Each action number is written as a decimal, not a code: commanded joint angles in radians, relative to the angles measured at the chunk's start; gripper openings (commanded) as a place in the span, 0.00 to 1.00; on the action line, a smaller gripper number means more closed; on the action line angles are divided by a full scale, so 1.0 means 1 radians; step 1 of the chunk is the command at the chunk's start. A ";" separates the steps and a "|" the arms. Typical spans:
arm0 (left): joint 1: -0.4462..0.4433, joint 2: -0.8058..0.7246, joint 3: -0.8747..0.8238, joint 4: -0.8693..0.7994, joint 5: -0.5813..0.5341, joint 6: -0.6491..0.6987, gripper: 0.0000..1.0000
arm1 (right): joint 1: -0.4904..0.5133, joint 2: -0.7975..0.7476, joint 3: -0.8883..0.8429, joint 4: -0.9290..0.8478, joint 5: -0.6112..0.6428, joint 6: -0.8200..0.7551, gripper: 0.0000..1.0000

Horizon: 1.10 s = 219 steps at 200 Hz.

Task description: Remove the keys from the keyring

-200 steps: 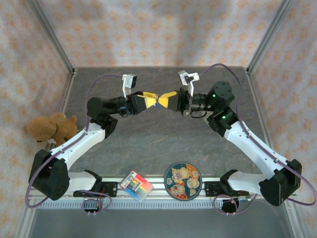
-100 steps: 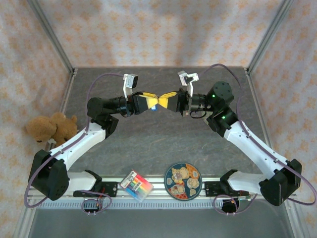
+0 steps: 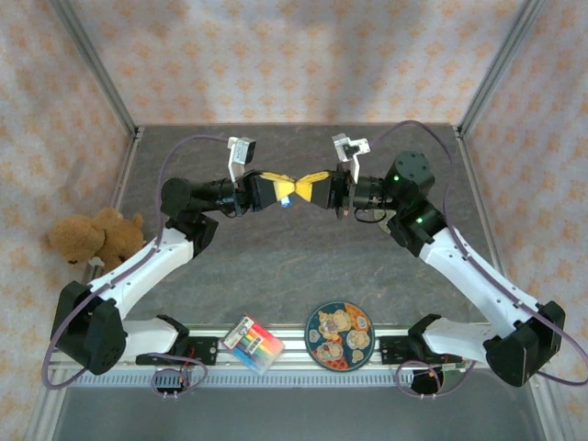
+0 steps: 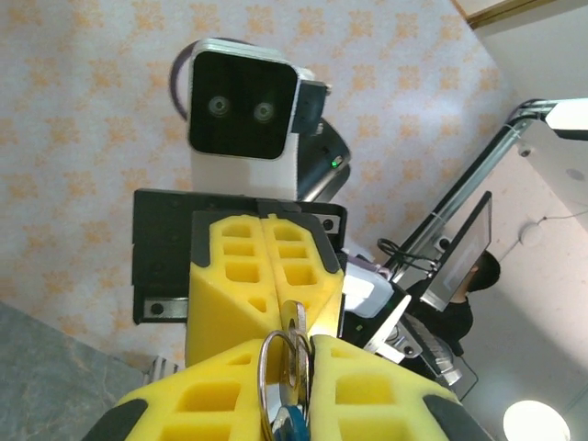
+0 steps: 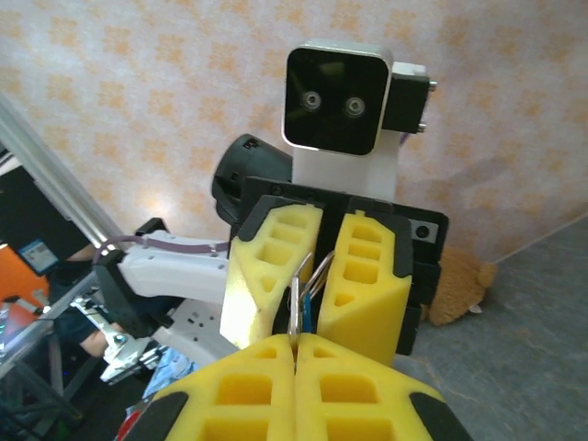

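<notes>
Seen from the left wrist, the keyring [image 4: 290,424] is being clamped between the left fingers [image 4: 216,390], which are being held almost together, with just the wire loop and blue tag filling the narrow gap between them. Just beyond their tips, the key [image 4: 297,342] is being carried on that loop, its long axis being pointed straight on toward the opposing arm. Farther on, the key is being pinched at the tips of the right fingers [image 4: 241,276], which are being pressed fully together on it; which end of the key is being gripped cannot be told. Both sets of fingers are being held tip to tip, in one line, well above the surface [image 3: 294,276] and midway between the two arms. The coming move is being judged as a pull apart along that shared line: the key is lying lengthwise between the tips, so it would have to be worked round the loop rather than dragged sideways, and neither arm is being placed nearer than the other
</notes>
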State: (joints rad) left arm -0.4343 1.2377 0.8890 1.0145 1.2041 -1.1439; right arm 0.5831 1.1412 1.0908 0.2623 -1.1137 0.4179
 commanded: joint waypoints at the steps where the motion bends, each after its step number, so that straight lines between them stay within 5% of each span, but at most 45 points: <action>1: -0.007 -0.107 0.024 -0.286 -0.025 0.262 0.00 | 0.012 -0.031 0.040 -0.176 0.093 -0.128 0.00; 30: -0.008 -0.212 0.017 -0.510 -0.131 0.463 0.00 | 0.050 -0.049 0.054 -0.293 0.190 -0.218 0.00; 95: -0.012 -0.115 -0.050 0.046 -0.189 0.075 0.00 | 0.193 -0.146 -0.166 0.076 0.378 -0.204 0.00; 175: -0.026 -0.131 -0.050 0.032 -0.238 0.099 0.00 | 0.356 -0.082 -0.350 0.523 0.620 -0.097 0.00; 219: -0.027 -0.156 -0.057 -0.011 -0.240 0.133 0.02 | 0.380 -0.068 -0.315 0.473 0.678 -0.097 0.00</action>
State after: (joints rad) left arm -0.4576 1.1141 0.8253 0.9604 1.0458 -1.0393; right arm 0.9302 1.0664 0.7692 0.8024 -0.4133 0.3168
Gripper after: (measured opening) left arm 0.074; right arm 0.040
